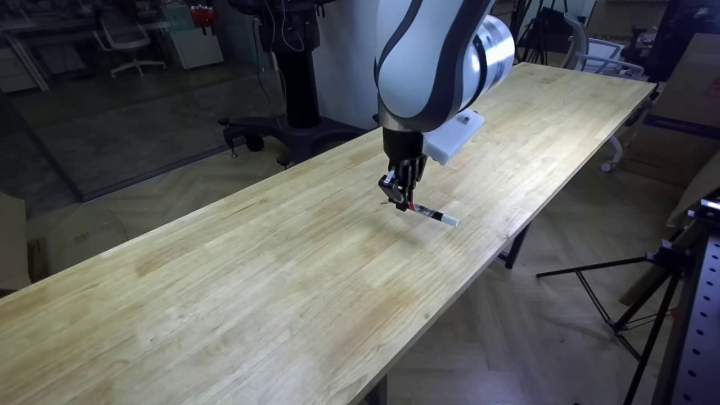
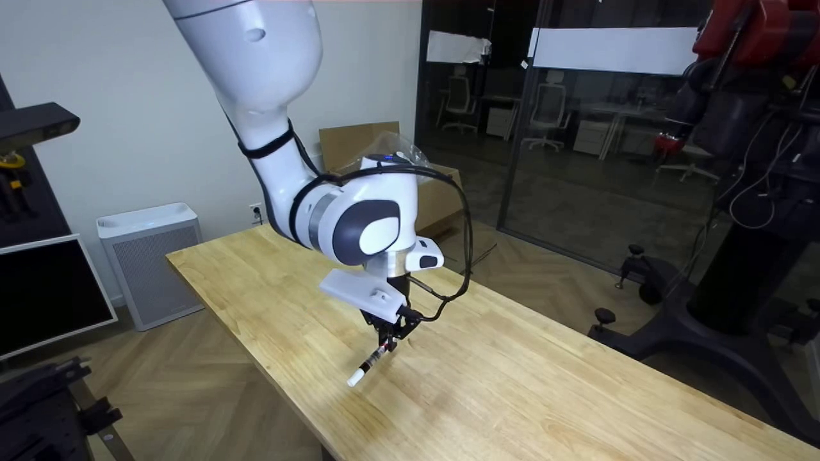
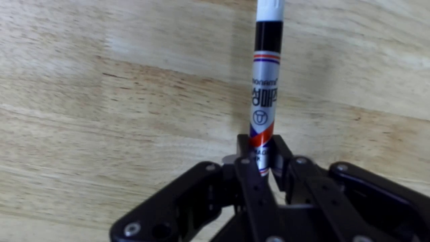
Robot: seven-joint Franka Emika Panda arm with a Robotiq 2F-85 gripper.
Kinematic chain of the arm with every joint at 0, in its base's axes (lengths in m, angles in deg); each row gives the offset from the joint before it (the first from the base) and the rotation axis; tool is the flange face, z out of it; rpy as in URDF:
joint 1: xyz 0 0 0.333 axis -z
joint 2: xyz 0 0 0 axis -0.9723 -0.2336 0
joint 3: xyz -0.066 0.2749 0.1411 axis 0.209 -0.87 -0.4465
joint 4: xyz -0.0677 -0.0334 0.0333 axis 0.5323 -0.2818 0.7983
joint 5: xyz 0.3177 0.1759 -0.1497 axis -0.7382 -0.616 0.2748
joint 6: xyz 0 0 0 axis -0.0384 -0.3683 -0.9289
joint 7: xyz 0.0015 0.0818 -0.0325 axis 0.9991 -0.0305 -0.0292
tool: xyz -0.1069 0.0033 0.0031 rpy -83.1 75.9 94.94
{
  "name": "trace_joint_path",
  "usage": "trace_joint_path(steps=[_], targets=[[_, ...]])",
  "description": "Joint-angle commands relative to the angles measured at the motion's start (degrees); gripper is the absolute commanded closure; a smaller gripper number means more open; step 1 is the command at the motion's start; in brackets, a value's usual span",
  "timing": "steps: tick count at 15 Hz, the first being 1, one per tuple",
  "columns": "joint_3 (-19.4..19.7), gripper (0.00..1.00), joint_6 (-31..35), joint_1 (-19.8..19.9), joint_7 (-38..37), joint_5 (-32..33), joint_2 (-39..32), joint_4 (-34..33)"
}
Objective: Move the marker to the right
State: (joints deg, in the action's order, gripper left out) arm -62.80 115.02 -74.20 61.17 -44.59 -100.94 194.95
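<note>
The marker (image 1: 432, 214) is a thin stick with a silver body, a red-orange band, a black section and a white end. It shows in both exterior views (image 2: 368, 365) and in the wrist view (image 3: 265, 74). My gripper (image 1: 404, 205) is shut on the marker near its banded end, one finger on each side (image 3: 262, 144). The gripper points down in both exterior views (image 2: 388, 344). The marker sticks out sideways with its white end away from the fingers, tilted slightly down. It is held above the wooden table (image 1: 253, 292), with a shadow beneath it. The gripped end is partly hidden by the fingers.
The long wooden table (image 2: 544, 390) runs under the arm, and its long edge (image 1: 450, 298) lies beyond the marker's white end. A dark wheeled stand (image 1: 298, 90) is beside the table. A tripod (image 1: 666, 259) stands on the floor off the near side.
</note>
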Motion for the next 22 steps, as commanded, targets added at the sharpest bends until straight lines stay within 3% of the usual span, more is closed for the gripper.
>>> trace_joint_path(steps=[1, 8, 9, 10, 19, 21, 22], targets=[[1.60, 0.95, -5.10, -0.73, -7.10, -3.60, -3.80, -6.86], [5.30, 0.95, -1.87, -3.08, -17.26, -6.63, -9.45, -12.51], [5.81, 0.57, -1.44, -3.61, -18.33, -6.56, -9.78, -12.75], [6.42, 0.56, -0.87, -4.26, -19.42, -6.43, -9.86, -12.89], [9.34, 0.00, 2.19, -9.55, -23.82, -5.94, -3.97, -7.45], [3.96, 0.00, 0.49, -5.65, -18.74, -7.65, -1.10, -5.54], [-0.56, 0.00, 0.01, -2.22, -14.54, -9.40, 0.63, -4.05]])
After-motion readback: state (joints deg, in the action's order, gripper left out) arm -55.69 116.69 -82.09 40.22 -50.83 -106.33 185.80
